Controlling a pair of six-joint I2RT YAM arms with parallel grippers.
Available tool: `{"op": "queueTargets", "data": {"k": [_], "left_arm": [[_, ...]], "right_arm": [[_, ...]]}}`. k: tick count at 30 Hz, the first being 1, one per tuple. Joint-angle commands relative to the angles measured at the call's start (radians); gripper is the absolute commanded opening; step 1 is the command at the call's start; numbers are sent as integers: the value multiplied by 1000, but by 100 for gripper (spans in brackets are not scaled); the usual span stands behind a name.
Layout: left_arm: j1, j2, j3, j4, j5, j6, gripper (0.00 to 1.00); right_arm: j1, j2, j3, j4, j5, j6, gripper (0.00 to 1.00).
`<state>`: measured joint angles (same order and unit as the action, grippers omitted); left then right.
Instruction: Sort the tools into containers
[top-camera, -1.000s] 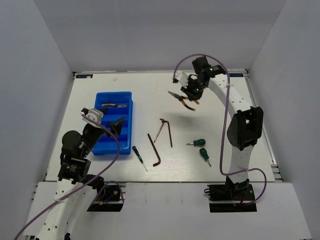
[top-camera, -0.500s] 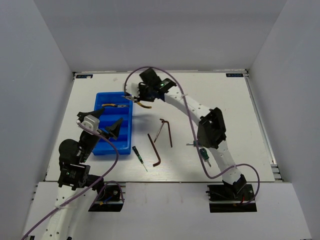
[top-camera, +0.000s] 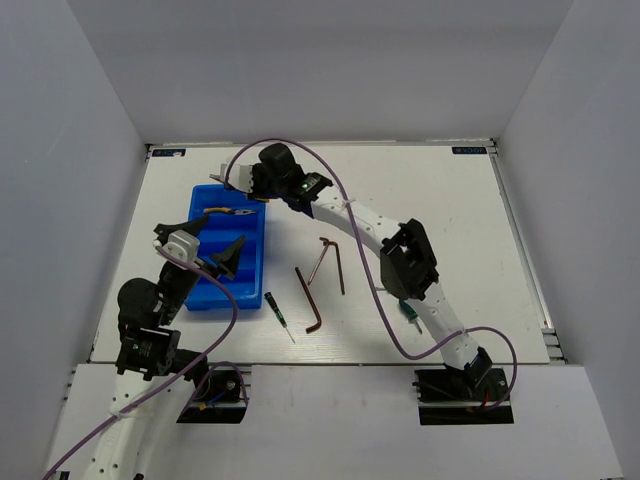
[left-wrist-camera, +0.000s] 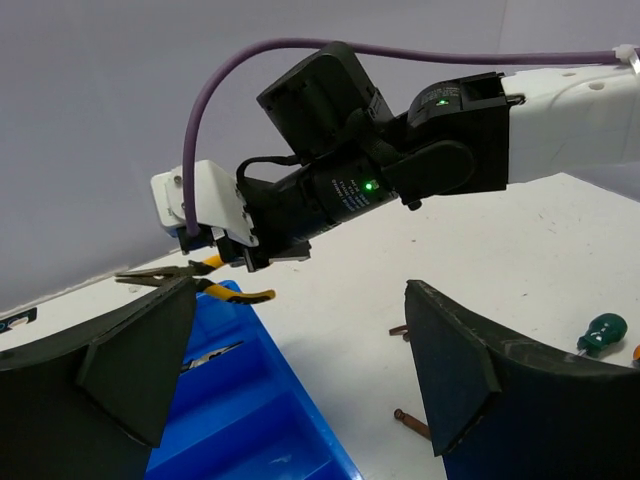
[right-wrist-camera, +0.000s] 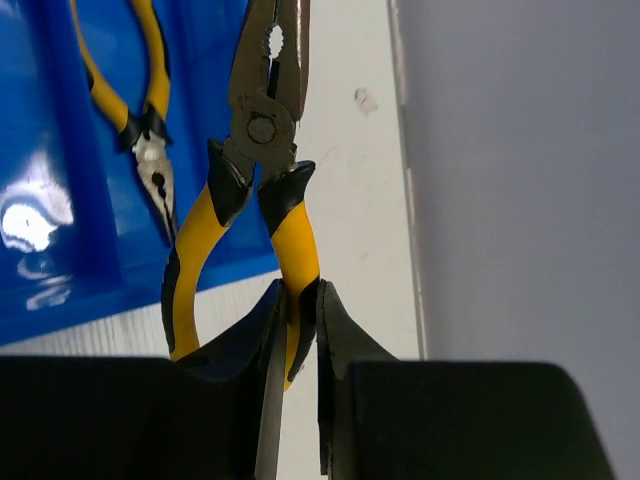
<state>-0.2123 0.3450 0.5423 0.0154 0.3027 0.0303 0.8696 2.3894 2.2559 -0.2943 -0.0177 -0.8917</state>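
Note:
My right gripper is shut on one handle of yellow-handled pliers and holds them above the far end of the blue tray. The held pliers also show in the left wrist view. A second pair of yellow-handled pliers lies in the tray's far compartment. My left gripper is open and empty over the tray's near half. Three hex keys and a thin green-handled screwdriver lie on the table right of the tray. One stubby screwdriver shows beside the right arm.
The right arm stretches diagonally across the table, over the hex keys' far side. White walls close in the table on three sides. In the left wrist view a stubby green screwdriver and a hex key end lie right of the tray.
My right arm has swung left from the table's far right, carrying the pliers to above the tray's far end. My left arm has hardly moved.

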Motion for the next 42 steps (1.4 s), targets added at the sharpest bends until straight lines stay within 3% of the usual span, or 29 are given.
{"op": "queueTargets", "data": {"k": [1, 8, 10, 18, 23, 28, 31, 34, 36, 39, 42], "left_arm": [[4, -1, -5, -2, 1, 6, 95], [4, -1, -5, -2, 1, 6, 95], [4, -1, -5, -2, 10, 6, 95], [4, -1, -5, -2, 10, 6, 95], [4, -1, -5, -2, 10, 6, 95], [4, 8, -5, -2, 10, 6, 95], [4, 8, -5, -2, 10, 6, 95], [4, 17, -5, -2, 21, 6, 94], [4, 17, -5, -2, 30, 6, 90], [4, 26, -5, -2, 30, -4, 79], [4, 38, -5, 8, 30, -19, 47]], "right_arm": [[14, 1, 56, 187, 4, 22, 0], [49, 121, 40, 450, 71, 18, 0], [55, 155, 97, 471, 82, -21, 0], [65, 212, 62, 535, 120, -76, 0], [65, 188, 33, 517, 125, -64, 31], [71, 133, 1, 509, 136, -29, 53], [74, 103, -15, 500, 145, -6, 50], [75, 45, -35, 503, 160, 31, 32], [72, 11, -53, 504, 173, 81, 23], [71, -85, -91, 491, 179, 152, 25], [62, -136, -88, 442, 197, 194, 34]]}}
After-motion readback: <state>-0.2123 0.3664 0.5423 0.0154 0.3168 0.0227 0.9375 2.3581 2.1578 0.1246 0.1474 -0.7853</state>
